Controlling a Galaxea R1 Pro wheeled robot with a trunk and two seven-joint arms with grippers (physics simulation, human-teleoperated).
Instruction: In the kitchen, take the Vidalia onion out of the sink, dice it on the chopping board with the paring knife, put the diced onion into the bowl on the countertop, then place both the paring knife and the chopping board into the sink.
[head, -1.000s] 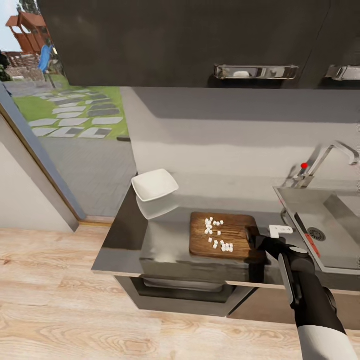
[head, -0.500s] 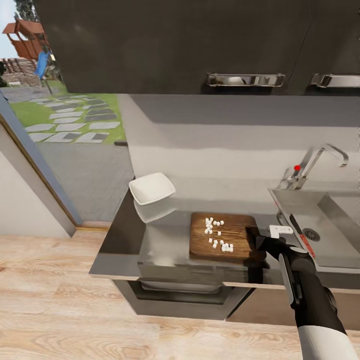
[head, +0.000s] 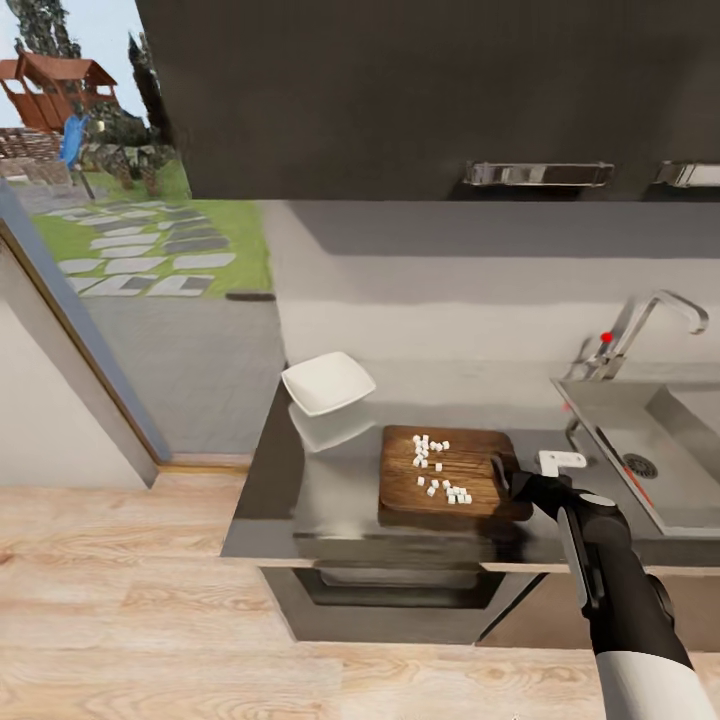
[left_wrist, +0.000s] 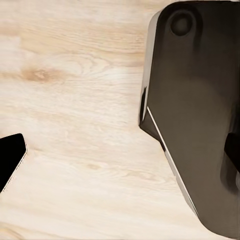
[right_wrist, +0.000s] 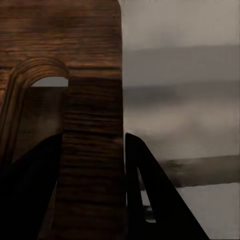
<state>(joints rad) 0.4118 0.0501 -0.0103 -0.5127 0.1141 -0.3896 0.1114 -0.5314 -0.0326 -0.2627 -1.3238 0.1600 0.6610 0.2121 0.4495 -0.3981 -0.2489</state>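
We are clamping our right gripper (head: 507, 478) on the chopping board (head: 445, 476) at centre frame, by its handle end; being stiff wood, it needs keeping level, or the loose diced onion (head: 436, 468) slides.

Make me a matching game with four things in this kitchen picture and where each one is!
Things:
1. bowl
2. diced onion
3. right end effector
4. tap

Places:
A. at the chopping board's handle end
B. scattered on top of the chopping board
C. standing behind the sink
D. on the countertop, beyond the board's far left corner

Pairs: 1-D, 2-B, 3-A, 4-C
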